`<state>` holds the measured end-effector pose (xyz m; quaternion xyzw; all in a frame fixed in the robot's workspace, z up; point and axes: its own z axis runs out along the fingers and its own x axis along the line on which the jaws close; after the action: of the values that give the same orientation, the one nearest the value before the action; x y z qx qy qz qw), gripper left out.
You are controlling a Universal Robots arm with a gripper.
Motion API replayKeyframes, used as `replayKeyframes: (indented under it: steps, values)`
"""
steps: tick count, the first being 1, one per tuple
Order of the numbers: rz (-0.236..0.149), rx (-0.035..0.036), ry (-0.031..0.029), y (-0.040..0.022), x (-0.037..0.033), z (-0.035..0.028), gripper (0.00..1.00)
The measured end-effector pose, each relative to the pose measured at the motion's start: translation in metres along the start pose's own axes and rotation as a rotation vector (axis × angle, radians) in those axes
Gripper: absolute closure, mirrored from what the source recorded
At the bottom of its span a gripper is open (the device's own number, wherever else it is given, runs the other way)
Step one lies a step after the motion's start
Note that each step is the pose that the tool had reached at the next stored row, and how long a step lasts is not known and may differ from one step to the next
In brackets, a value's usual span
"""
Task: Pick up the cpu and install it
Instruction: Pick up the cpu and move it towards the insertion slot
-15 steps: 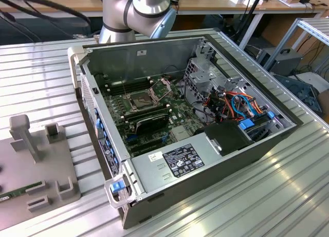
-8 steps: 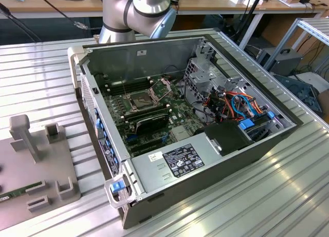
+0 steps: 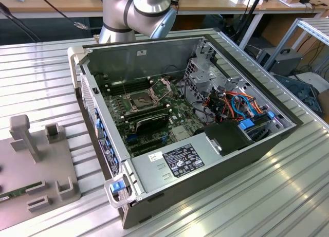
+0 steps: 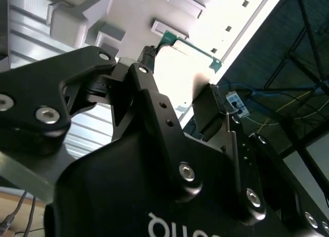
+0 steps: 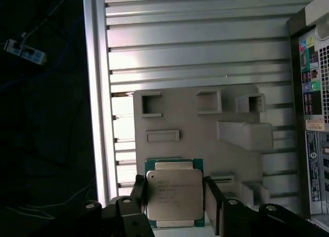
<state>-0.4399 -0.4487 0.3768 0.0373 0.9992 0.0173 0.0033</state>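
Two black fingers (image 5: 140, 193) of the gripper (image 5: 175, 184) flank the small flat square silvery-grey cpu (image 5: 174, 196), one at each opposite edge. The jaws look closed against it, a side grip that leaves the metal top and underside free. The chip hangs over the pale grey moulded holder tray (image 5: 180, 119) on the ribbed aluminium table (image 5: 195, 47), lifted, not seated. In the exterior view the open grey metal computer case (image 3: 139, 59) lies on its side; its dark square socket (image 3: 140, 99) faces up, shiny hinged frame (image 3: 163, 87) raised, seemingly ready to receive.
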Motion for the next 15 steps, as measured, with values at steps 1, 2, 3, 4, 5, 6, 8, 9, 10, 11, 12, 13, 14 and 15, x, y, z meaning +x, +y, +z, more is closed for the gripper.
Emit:
replayKeyframes:
  steps: [1,2,3,4,5,6,8,9,10,11,12,13,14,15]
  values:
    - [0.000,0.0001,0.0001,0.0003,-0.0034,0.0000,0.45]
    - [0.000,0.0001,0.0002,0.0007,-0.0087,0.0000,0.45]
    - [0.000,0.0000,0.0000,0.0011,-0.0147,0.0002,0.45]
    - [0.000,0.0001,0.0001,0.0014,-0.0190,0.0001,0.45]
    - [0.000,0.0001,0.0001,0.0020,-0.0273,0.0002,0.45]
    - [0.000,0.0001,0.0002,0.0025,-0.0342,0.0003,0.45]
    - [0.000,0.0000,0.0001,0.0033,-0.0438,0.0004,0.45]
    - [0.000,0.0001,0.0001,0.0039,-0.0513,0.0005,0.45]
    - [0.000,0.0000,0.0001,0.0044,-0.0592,0.0005,0.45]
    - [0.000,-0.0001,0.0002,0.0050,-0.0670,0.0006,0.45]
    - [0.000,-0.0005,0.0001,0.0055,-0.0731,0.0006,0.45]
    - [0.000,-0.0011,0.0001,0.0058,-0.0779,0.0007,0.45]
    - [0.000,-0.0018,0.0002,0.0064,-0.0854,0.0007,0.45]
    - [0.000,-0.0025,0.0002,0.0072,-0.0962,0.0008,0.45]
